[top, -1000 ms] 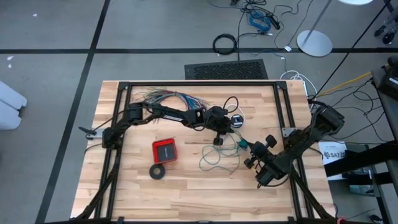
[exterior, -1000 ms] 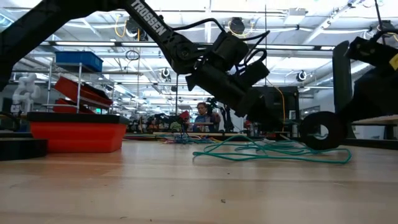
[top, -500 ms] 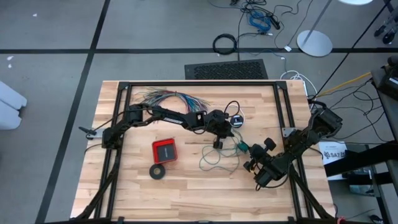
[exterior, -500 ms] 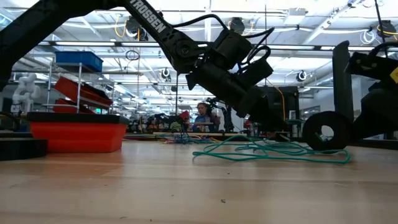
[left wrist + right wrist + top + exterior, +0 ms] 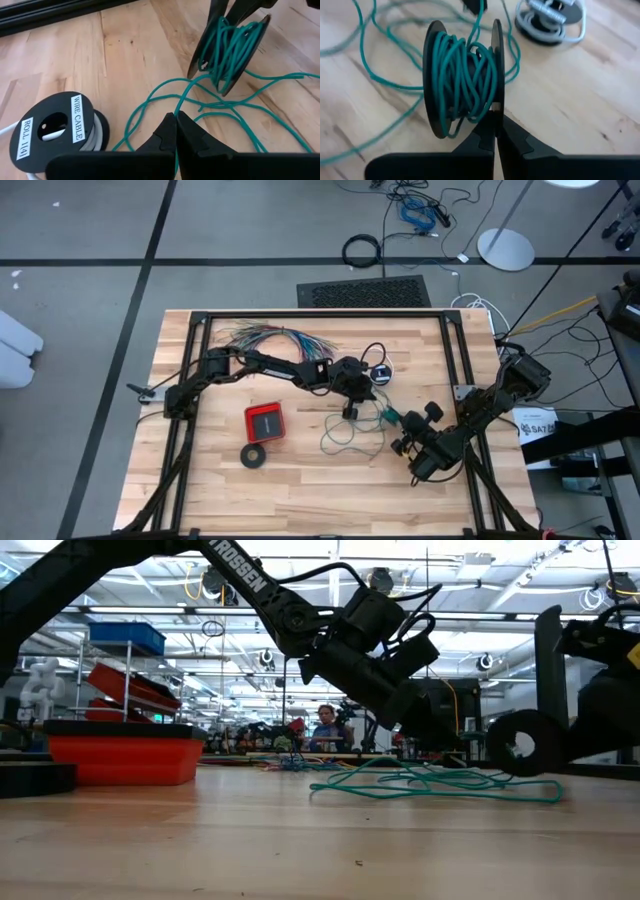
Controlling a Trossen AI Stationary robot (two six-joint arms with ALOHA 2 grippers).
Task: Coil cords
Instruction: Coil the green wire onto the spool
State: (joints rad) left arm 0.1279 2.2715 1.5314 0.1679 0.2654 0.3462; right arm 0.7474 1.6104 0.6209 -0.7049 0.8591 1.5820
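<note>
The teal-green wire is partly wound on a small black spool (image 5: 462, 75), and the rest lies in loose loops (image 5: 345, 438) on the table's middle. My right gripper (image 5: 495, 122) is shut on the spool, which also shows in the low view (image 5: 520, 743). My left gripper (image 5: 176, 125) is just left of the spool and shut on the wire. The white cord sits wound on its own black labelled spool (image 5: 55, 130), which lies flat on the table just beyond both grippers (image 5: 381, 373). My left gripper pinches a single strand of the teal wire (image 5: 176, 106) between its shut fingertips, slanting down from the table's left. From the fingers the strand curves up to the spool (image 5: 227, 50); the rest lies slack on the table. My right gripper pinches the rim of one spool flange (image 5: 496, 106) between its two fingers, coming low from the table's right. The spool stands on edge, slightly tilted, close above the table; I cannot tell whether it touches the wood.
A red box (image 5: 264, 421) and a black tape-like ring (image 5: 254, 455) lie left of the loose loops. A fanned bundle of many-coloured wires (image 5: 270, 335) lies at the far left. A black frame (image 5: 320, 315) borders the tabletop. A person shows far behind (image 5: 325, 725).
My right gripper has lowered the spool slightly. My left gripper has shifted a little toward the spool, still shut on the wire.
</note>
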